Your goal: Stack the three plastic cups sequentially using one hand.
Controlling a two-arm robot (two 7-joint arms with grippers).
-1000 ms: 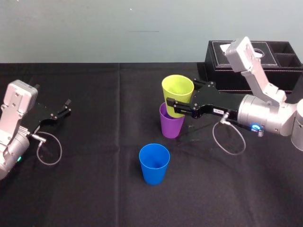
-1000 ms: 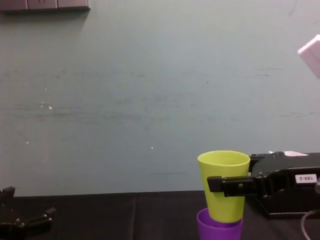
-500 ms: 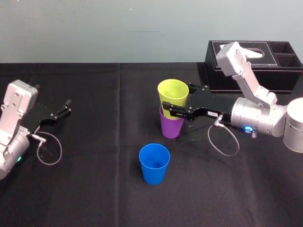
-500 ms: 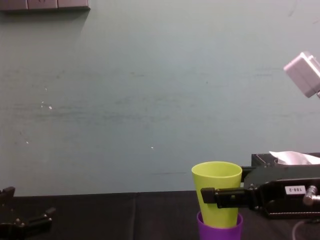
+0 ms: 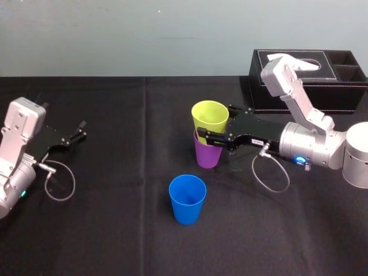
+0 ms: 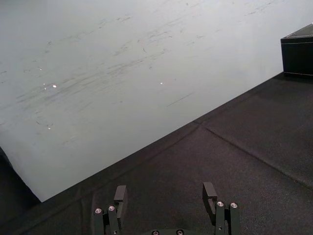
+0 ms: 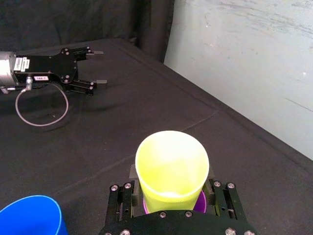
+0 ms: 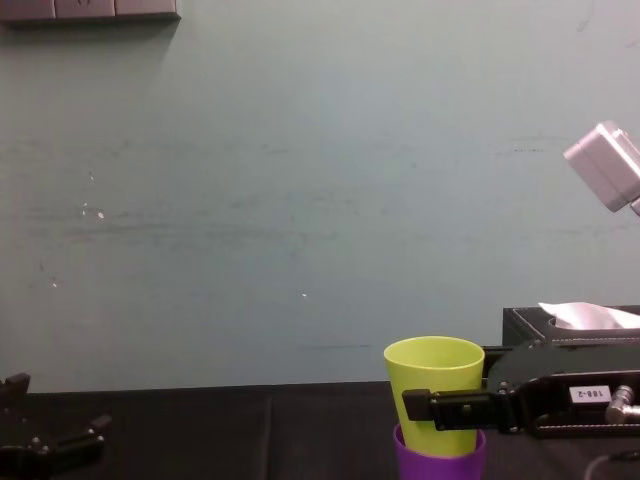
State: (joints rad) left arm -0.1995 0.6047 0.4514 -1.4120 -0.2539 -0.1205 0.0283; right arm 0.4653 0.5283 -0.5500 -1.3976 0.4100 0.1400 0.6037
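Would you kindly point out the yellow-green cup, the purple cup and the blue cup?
yellow-green cup (image 5: pixel 210 115), head view, inside its open mouth
purple cup (image 5: pixel 207 158), head view, lower side wall
blue cup (image 5: pixel 187 213), head view, outer side wall

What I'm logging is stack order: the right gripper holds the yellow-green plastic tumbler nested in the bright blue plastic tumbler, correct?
No: the right gripper holds the yellow-green plastic tumbler nested in the purple plastic tumbler; the head view shows it.
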